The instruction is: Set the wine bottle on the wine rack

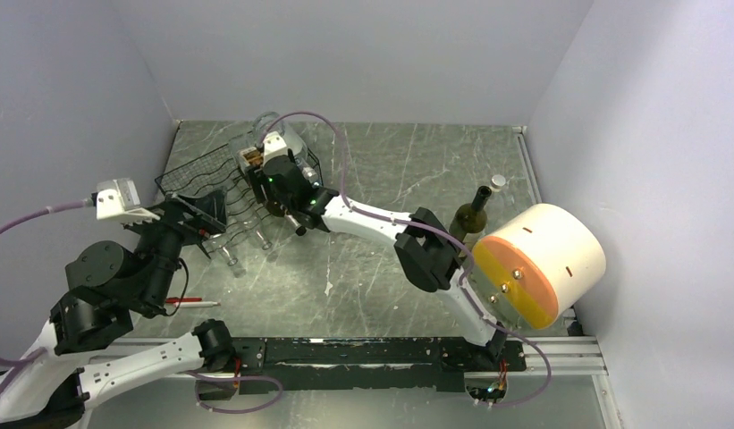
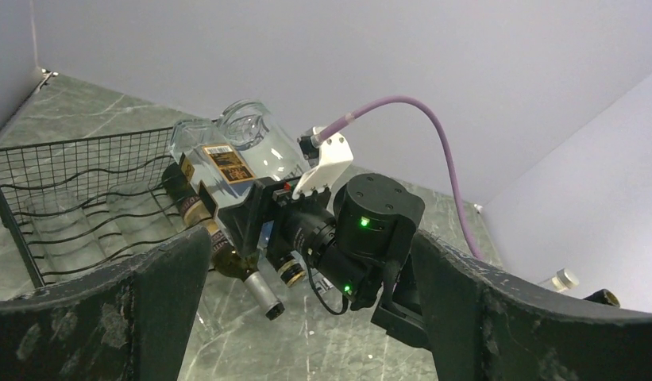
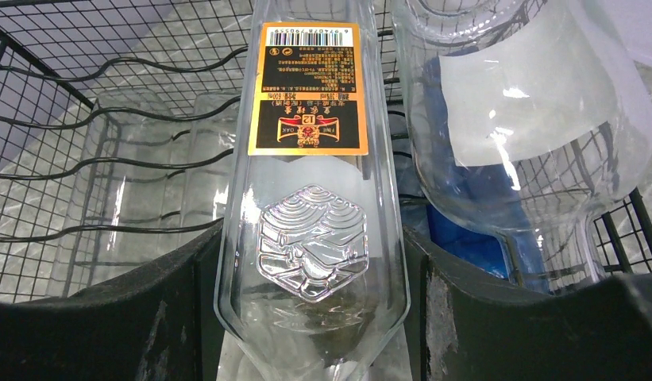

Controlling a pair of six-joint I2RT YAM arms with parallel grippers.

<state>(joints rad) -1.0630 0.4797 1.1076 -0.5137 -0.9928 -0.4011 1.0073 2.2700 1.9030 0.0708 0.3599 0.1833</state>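
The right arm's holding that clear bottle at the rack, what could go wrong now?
The held clear bottle sits close beside another glass bottle at the wine rack; easing it in could knock that one. The glass is smooth, so it may slip between the right fingers if it catches a wire.

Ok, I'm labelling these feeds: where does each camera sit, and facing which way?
Top external: above and behind the bases, looking down on the table; both arms show.
Left wrist: on the left arm, facing the right gripper and wine rack; own fingers frame it.
Right wrist: looks along the clear bottle into the rack; its fingers flank it.
Shared: all three see bottle and rack.
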